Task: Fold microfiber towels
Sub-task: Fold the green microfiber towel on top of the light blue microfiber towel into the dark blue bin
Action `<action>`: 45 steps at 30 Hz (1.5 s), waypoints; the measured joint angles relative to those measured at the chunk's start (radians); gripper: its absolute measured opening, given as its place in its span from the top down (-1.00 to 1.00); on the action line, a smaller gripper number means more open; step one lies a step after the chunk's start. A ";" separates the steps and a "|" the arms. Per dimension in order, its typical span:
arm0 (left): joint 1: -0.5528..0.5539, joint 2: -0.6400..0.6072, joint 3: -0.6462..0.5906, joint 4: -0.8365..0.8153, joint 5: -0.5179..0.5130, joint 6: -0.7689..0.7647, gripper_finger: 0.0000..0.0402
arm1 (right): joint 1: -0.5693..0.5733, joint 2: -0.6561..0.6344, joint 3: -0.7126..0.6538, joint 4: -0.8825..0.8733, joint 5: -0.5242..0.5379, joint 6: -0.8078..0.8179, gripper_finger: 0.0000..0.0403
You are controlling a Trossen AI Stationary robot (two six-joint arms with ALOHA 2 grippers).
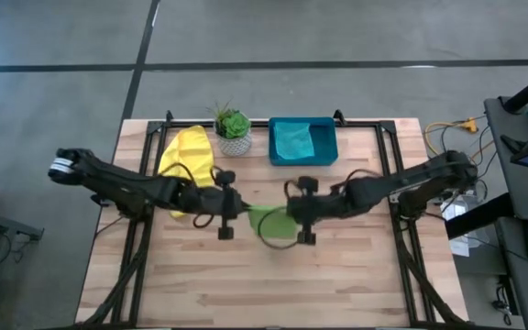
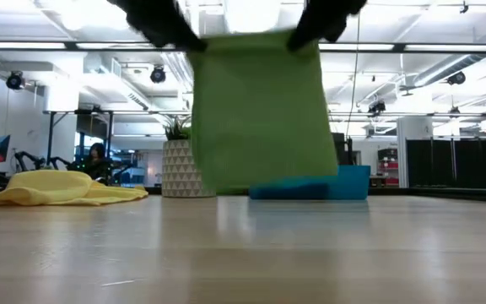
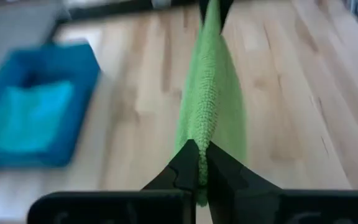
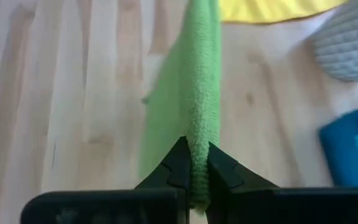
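Note:
The light green towel (image 2: 260, 114) hangs in the air between my two grippers, above the middle of the table (image 1: 273, 225). My left gripper (image 1: 236, 213) is shut on its left top corner, my right gripper (image 1: 293, 215) on its right top corner. The yellow towel (image 1: 187, 160) lies crumpled on the table at the far left. A teal towel (image 1: 293, 140) lies in the teal-blue tray (image 1: 328, 158) at the far edge. My left gripper pinches the towel's top edge at its left corner (image 3: 199, 146) between its two fingers, coming slanted down from the table's left. The towel hangs below, clear of the table, its top edge stretched toward the other gripper. My right gripper pinches the towel's top edge at its right corner (image 4: 199, 146) between its two fingers, coming slanted down from the table's right. The towel hangs below the fingers, lifted clear of the table.
A small potted plant (image 1: 233, 128) in a white patterned pot stands at the far edge between the yellow towel and the tray. The near half of the table (image 1: 273, 284) is bare wood.

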 joint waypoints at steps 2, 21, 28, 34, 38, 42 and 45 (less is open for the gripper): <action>0.015 -0.018 0.032 -0.001 0.000 0.049 1.00 | -0.022 -0.030 0.038 -0.047 -0.002 0.005 0.94; 0.389 0.301 0.432 -0.039 0.129 0.300 1.00 | -0.425 -0.167 0.085 -0.339 -0.038 -0.151 0.94; 0.523 0.426 0.561 -0.031 0.183 0.334 1.00 | -0.692 -0.200 0.043 -0.282 -0.164 -0.350 0.94; 0.621 0.516 0.673 -0.031 0.204 0.335 1.00 | -0.879 -0.160 0.031 -0.163 -0.265 -0.536 0.94; 0.697 0.590 0.741 -0.034 0.208 0.335 1.00 | -0.986 -0.087 0.030 -0.058 -0.316 -0.607 0.94; 0.763 0.645 0.821 -0.042 0.214 0.350 1.00 | -1.057 -0.013 0.044 0.075 -0.325 -0.633 0.94; 0.781 0.659 0.835 -0.043 0.193 0.432 1.00 | -1.073 0.026 0.046 0.160 -0.323 -0.642 0.94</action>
